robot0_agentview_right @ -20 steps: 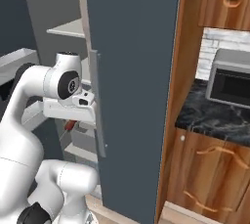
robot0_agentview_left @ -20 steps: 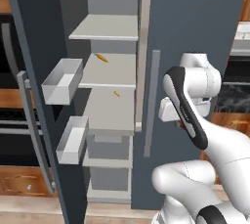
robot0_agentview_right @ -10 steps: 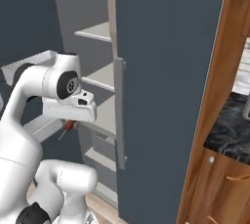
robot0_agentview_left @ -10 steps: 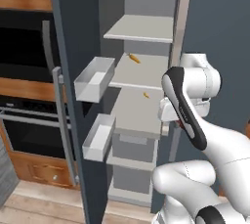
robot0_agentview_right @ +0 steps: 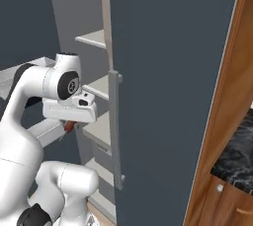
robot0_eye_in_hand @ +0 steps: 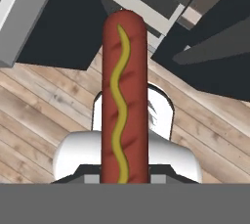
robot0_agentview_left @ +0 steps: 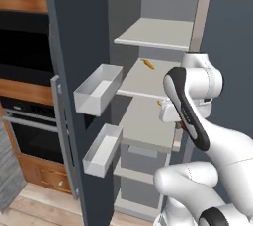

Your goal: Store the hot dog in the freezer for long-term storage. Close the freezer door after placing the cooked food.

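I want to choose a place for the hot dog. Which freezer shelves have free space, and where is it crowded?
The top shelf looks bare. The middle shelf is free except an orange bit at its back. The lower shelf is bare at its front left, but the gripper, shut on the hot dog, crowds its right edge beside another orange bit.

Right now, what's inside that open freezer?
The freezer holds pale shelves with two small orange bits on them, and drawers lower down. The arm covers part of the middle shelf, so anything behind it is hidden.
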